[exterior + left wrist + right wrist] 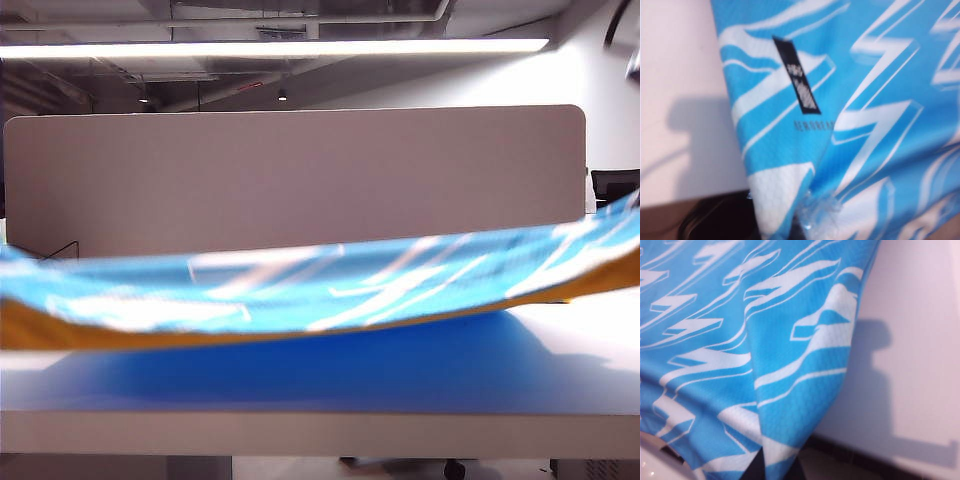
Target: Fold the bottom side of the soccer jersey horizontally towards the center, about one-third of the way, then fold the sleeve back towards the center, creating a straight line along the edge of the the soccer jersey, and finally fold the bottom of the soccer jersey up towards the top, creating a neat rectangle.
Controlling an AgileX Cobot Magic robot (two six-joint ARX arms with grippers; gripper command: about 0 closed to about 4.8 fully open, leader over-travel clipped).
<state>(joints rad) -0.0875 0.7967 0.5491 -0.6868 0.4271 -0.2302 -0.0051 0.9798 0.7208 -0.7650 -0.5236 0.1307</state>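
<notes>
Left hand (807, 220) and right hand (772, 465), both clamped on the soccer jersey (330, 285) raised above the bench (300, 400), should travel level, keeping the hem taut.

Left gripper (805, 227): only a dark sliver of it shows at the frame edge in the left wrist view, jaws closed, pinched on the soccer jersey (875, 125) at a bunched bit of hem. Right gripper (775, 470): likewise mostly hidden under cloth in the right wrist view, a dark tip visible, jaws closed on the jersey's edge. Only a bit of the right arm shows in the exterior view, at the top right corner; the jersey's two ends run up and out of that frame at left and right.
</notes>
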